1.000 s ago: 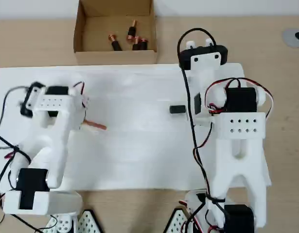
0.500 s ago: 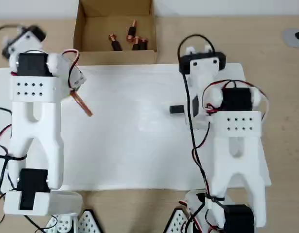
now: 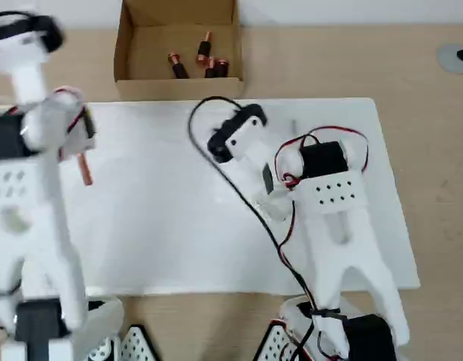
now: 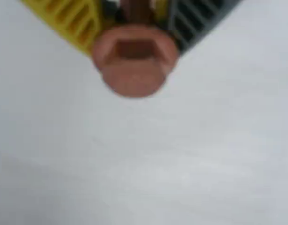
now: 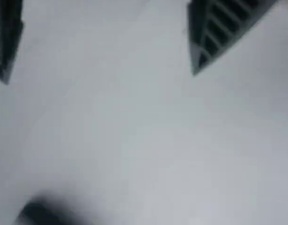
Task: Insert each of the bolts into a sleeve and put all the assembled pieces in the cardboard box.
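My left gripper (image 4: pixel 134 42) is shut on a copper bolt (image 4: pixel 134 65), whose head points at the camera between the yellow and black fingers. From above, the bolt (image 3: pixel 84 167) hangs under the left arm at the white mat's left edge. My right gripper (image 5: pixel 100 70) stands open over bare mat, with nothing between its fingers. A dark blurred shape (image 5: pixel 36 213) lies beside it, apparently the black sleeve (image 3: pixel 267 179), half hidden under the right arm near the mat's middle. The cardboard box (image 3: pixel 126 53) stands at the back with four assembled pieces (image 3: pixel 205 64) inside.
The white mat (image 3: pixel 163 226) covers most of the wooden table. The right arm's black cable (image 3: pixel 216 162) loops over the mat's centre. A grey disc (image 3: pixel 453 56) lies at the far right of the table.
The left arm has swung up and to the far left, and the bolt now hangs downward in its gripper. The right arm has turned left, toward the mat's middle.
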Motion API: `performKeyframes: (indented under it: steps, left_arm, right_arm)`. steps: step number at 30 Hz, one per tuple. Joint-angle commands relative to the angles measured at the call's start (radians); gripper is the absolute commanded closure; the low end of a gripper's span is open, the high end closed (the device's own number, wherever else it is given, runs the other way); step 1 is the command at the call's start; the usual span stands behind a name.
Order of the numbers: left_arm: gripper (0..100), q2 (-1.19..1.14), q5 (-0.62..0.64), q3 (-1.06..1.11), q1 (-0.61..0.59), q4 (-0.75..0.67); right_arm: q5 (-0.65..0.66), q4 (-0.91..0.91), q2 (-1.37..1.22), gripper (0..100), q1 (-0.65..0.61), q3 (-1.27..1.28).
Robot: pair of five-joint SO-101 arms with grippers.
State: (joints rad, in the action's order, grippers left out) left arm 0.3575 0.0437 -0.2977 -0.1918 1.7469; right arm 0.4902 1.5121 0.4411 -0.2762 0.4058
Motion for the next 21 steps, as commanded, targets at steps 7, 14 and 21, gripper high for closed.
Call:
performKeyframes:
  steps: [7, 14, 21]
  left_arm:
    - [99, 0.444, 0.044, 0.14, -0.31, -0.008]
    - [99, 0.625, -0.025, 0.344, -0.362, -0.11]
    - [99, 0.773, -0.081, 0.551, -0.362, -0.226]
  right_arm:
    - [0.284, -0.382, -0.125, 70.9, 0.111, 0.025]
    - [0.319, -0.256, -0.578, 70.8, 0.143, -0.291]
    - [0.377, 0.077, -0.938, 70.8, 0.18, -0.851]
